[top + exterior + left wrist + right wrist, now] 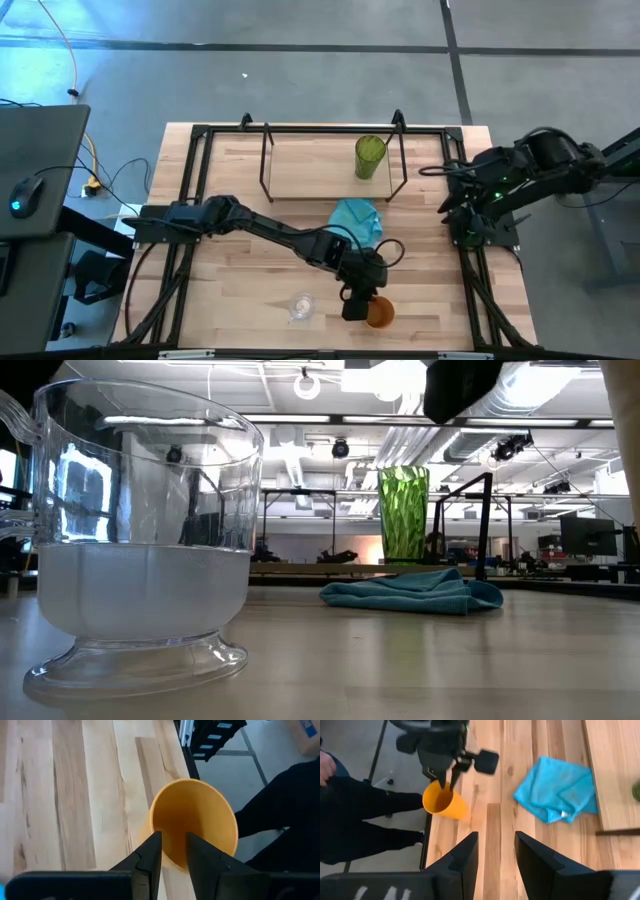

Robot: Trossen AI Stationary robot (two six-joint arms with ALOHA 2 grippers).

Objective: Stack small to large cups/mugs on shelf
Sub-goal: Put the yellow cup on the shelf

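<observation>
I saw the left end effector clamped on the near wall of the orange cup at the worktop's front edge, the right end effector parted and idle at the right side.

Crumpled turquoise cloth on wood table, computer mouse on side desk

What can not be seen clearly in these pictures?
- Orange cup: in the high view, the left end effector covers part of it; only a sliver of it shows in the low view.
- Shelf: in the low view, its base is behind the cloth.
- Right end effector: in the high view, its fingers are too small to make out.
</observation>
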